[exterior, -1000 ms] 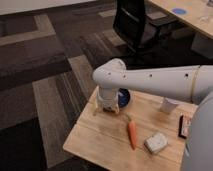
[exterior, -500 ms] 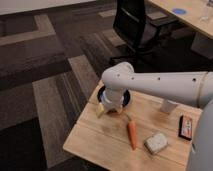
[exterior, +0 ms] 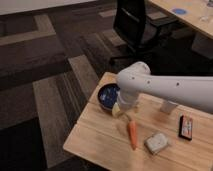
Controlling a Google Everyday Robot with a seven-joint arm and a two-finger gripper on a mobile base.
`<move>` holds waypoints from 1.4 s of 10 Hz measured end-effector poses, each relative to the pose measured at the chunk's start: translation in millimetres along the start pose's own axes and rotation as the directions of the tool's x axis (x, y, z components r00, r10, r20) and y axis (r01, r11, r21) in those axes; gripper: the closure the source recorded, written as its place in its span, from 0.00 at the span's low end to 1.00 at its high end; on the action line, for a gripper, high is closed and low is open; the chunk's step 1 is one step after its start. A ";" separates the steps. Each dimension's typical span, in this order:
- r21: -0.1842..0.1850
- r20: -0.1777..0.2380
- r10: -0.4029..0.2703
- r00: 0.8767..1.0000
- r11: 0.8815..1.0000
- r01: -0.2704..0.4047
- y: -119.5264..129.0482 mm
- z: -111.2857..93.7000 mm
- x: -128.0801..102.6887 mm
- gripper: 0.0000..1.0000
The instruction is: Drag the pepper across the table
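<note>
Noted gripper low over the counter just beside the blue bowl, grip state impossible to tell, pepper lying mid-counter just in front of it; likely to risk rolling the slim pepper aside, or nudging the bowl, through off-centre contact.

A black chair stands on dark carpet, paler bands left of it, desk to its right; pincer hangs before the chair.
</note>
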State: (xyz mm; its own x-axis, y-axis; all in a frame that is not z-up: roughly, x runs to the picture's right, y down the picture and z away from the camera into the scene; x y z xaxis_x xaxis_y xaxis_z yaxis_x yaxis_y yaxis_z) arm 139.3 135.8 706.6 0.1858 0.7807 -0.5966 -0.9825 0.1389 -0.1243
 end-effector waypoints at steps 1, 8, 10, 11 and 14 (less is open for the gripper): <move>-0.004 0.001 0.016 1.000 1.000 -0.016 -4.3 1.3 4.7 0.35; -0.006 0.003 0.012 1.000 1.000 -0.012 -1.6 1.3 3.2 0.35; -0.014 -0.006 0.009 1.000 1.000 -0.009 2.2 8.5 6.3 0.35; -0.034 -0.013 0.015 1.000 0.999 -0.016 5.2 16.6 8.3 0.35; -0.076 -0.035 0.035 0.999 0.996 -0.038 1.6 36.0 15.5 0.35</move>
State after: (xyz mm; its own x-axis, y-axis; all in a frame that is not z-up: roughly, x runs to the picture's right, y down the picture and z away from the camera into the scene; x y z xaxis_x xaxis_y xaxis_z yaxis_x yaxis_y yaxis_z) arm 140.2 170.0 725.7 0.1513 0.7635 -0.6278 -0.9849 0.0626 -0.1613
